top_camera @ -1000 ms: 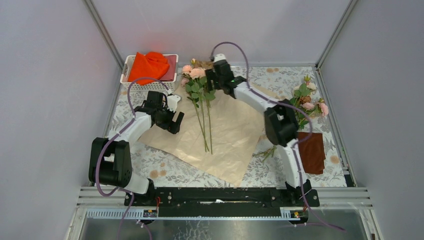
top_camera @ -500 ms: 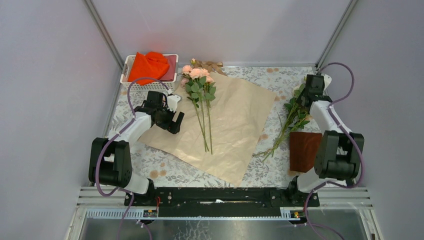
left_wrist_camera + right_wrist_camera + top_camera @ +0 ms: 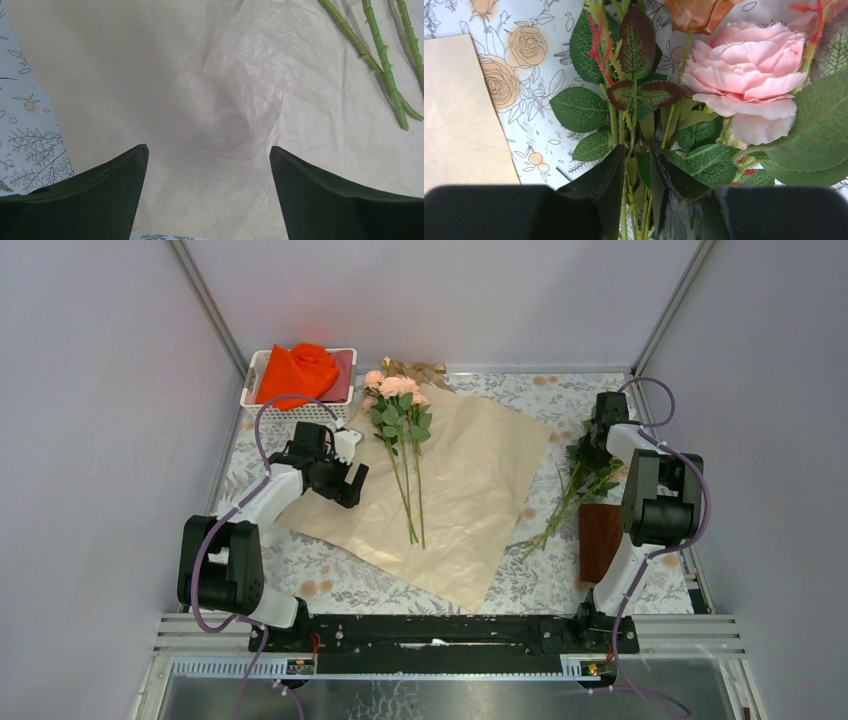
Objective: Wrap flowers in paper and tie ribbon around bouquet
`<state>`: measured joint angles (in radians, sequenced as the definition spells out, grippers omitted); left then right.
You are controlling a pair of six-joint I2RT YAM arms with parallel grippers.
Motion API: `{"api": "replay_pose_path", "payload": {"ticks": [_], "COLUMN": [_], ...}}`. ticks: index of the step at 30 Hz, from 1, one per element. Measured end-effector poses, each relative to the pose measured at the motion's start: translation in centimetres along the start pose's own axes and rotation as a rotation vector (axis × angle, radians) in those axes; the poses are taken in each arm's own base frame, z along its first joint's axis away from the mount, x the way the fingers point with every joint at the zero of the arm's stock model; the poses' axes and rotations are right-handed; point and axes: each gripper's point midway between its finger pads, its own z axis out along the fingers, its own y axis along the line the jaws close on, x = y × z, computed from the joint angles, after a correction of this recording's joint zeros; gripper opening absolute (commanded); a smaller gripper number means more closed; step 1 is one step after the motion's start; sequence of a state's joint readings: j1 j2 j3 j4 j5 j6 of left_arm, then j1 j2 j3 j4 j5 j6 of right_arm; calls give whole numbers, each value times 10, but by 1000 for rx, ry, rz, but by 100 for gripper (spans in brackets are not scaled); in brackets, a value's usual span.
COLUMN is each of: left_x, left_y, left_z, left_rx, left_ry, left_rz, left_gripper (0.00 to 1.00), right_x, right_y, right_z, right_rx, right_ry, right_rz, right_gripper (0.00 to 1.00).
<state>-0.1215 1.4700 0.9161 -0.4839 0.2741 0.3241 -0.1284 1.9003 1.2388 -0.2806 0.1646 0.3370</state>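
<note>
Where the right gripper (image 3: 636, 167) sits, its two dark fingers (image 3: 604, 185) are part open over a clump of thin green stems, so it's not yet grasping the right-hand flowers (image 3: 749, 80) just below the leaves. A big pink bloom lies right of the fingers, a peach-brown one at the top edge, red-veined leaves btwn them. From above, this gripper (image 3: 592, 452) is at the far right of the table, arm folded back on itself, and the right-hand flowers (image 3: 585, 472) lie on the leaf-patterned mat (image 3: 545, 585) w/ stems trailing toward the near-left, tips near the paper's right edge but off it. A dark red-brown sheet (image 3: 598, 540) lies flat just beside them on the near side.

Left gripper (image 3: 208, 148) is released, jaws spread wide, over the crinkled paper (image 3: 225, 90) w/ nothing btwn the fingers; can't tell if they touch the sheet. Stem ends (image 3: 385, 55) show at the upper right of its view, mat (image 3: 25, 130) at the left.

Seen from above, the left gripper (image 3: 350, 480) is over the paper's left part. The paper (image 3: 470, 480) lies flat as a diamond mid-table. A 2nd bunch, the flowers (image 3: 395, 400), lies on it, blooms at the far-left corner, stems pointing near. White basket (image 3: 252, 388) w/ orange-red cloth (image 3: 297, 370) stands at far left
</note>
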Motion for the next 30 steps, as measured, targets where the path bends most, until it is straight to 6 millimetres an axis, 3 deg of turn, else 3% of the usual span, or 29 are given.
{"api": "replay_pose_path", "payload": {"ticks": [9,18,24,30], "left_x": [0,2,2,2], "left_y": [0,0,0,-1], "left_z": [0,2,2,2], "left_rx": [0,3,3,8], "left_ry": [1,8,8,7], "left_rz": [0,-2,-2,-3], "left_gripper": [98,99,98,98], "right_x": [-2,0,6,18], "right_y": [5,20,18,17], "right_z": [-3,-28,-24,0], "right_rx": [1,-33,-24,1], "right_ry": [-12,-42,-24,32], "right_rz": [-38,-71,-75,-87], "right_gripper": [38,42,41,38]}}
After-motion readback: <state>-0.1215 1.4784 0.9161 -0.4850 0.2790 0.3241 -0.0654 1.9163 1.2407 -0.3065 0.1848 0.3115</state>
